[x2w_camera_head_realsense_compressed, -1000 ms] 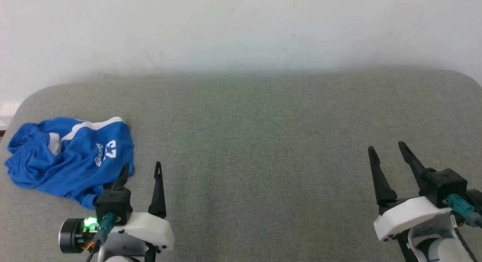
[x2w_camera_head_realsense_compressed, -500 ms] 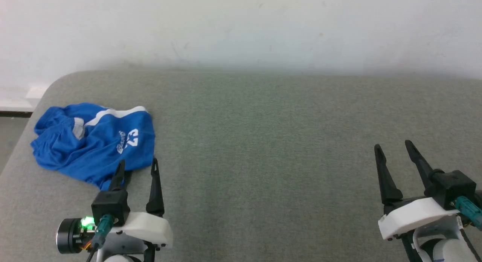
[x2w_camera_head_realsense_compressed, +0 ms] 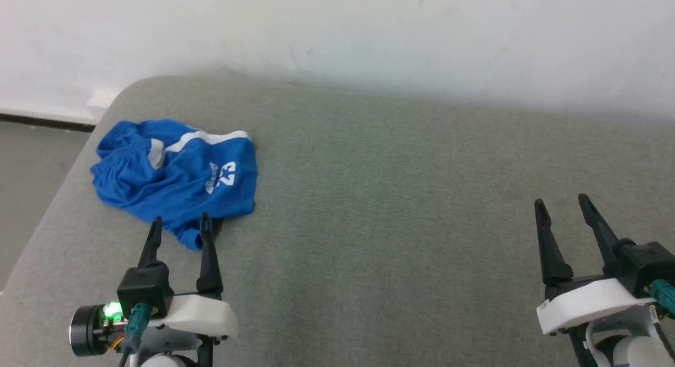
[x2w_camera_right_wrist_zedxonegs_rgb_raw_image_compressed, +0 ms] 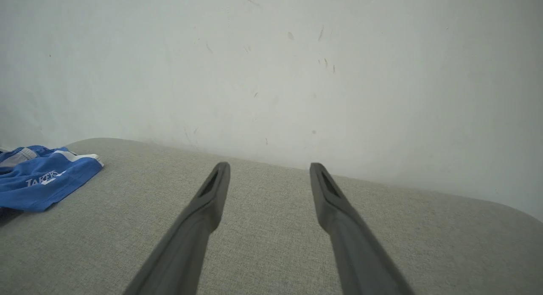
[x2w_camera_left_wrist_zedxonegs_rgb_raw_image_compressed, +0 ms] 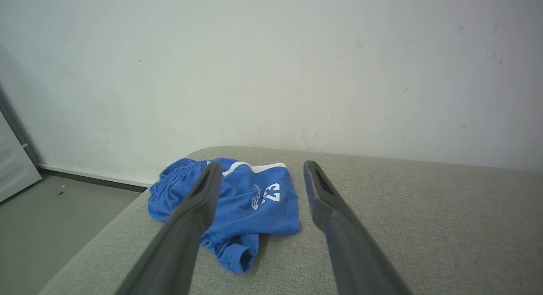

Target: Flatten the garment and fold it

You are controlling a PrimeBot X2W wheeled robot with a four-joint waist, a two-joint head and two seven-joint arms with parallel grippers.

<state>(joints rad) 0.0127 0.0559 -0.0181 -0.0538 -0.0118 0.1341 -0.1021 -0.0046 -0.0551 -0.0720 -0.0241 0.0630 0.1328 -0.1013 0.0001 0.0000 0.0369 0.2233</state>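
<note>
The garment (x2w_camera_head_realsense_compressed: 174, 177) is a pair of bright blue shorts. It lies in a crumpled heap near the far left corner of the grey surface (x2w_camera_head_realsense_compressed: 401, 209). A white stripe (x2w_camera_head_realsense_compressed: 211, 137) runs along its far side, and a white "23" (x2w_camera_head_realsense_compressed: 228, 173) is printed on top.

In the head view the word beside the number is too small to read. The right wrist view sees the shorts from the side, far off at its left edge, and there the word reads "LAKERS". The left wrist view looks at the shorts from low down and close. It shows a rolled-up leg end (x2w_camera_left_wrist_zedxonegs_rgb_raw_image_compressed: 235, 257) sticking out at the near edge.

The left gripper (x2w_camera_head_realsense_compressed: 181, 219) is well above the table, short of that near edge. Its two fingers are spread wide apart and hold nothing. In the head view the tips lie over the blue cloth, but they do not touch it.

The right gripper (x2w_camera_head_realsense_compressed: 560, 200) is well away, over the bare right side of the surface. Its fingers are wide apart too, with nothing between them.

Behind the surface is a white wall (x2w_camera_head_realsense_compressed: 337, 29). Left of the surface is a grey floor (x2w_camera_left_wrist_zedxonegs_rgb_raw_image_compressed: 51, 218).
</note>
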